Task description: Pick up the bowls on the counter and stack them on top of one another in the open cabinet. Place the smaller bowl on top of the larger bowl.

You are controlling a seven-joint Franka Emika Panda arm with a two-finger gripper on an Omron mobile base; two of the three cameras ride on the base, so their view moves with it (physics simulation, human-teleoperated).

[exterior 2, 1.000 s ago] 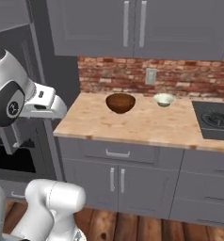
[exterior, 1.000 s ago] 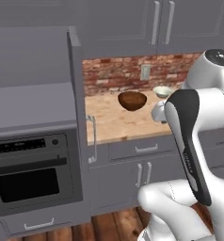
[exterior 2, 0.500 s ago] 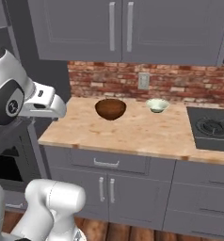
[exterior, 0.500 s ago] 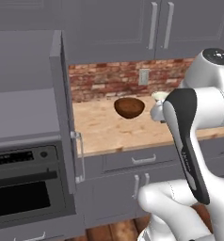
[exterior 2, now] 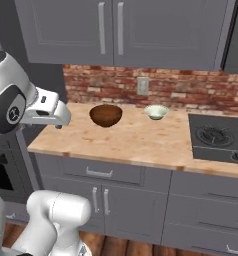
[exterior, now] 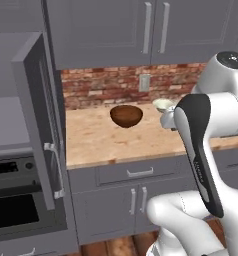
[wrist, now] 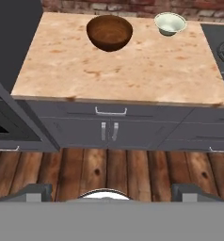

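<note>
Hand view, brown bowl (wrist: 109,32) beside pale bowl (wrist: 170,23), counter (wrist: 118,75)

My arm (exterior: 198,145) is glossy white, built of rounded, tube-like links with smooth bulging joints. A long black panel runs down one link, narrowing toward its lower end and carrying a short line of small pale lettering too fine to read. My shoulder joint has a dark round cap (exterior 2: 11,112) with a thin white emblem on it, set into a white dome. Beyond it sits a flatter white wrist block (exterior 2: 47,109) with grey edges and small dark fastener spots. My base (exterior 2: 58,220) is a fat white cylinder with soft shading. My finger tips (wrist: 35,192) are dark grey blocks.
</note>
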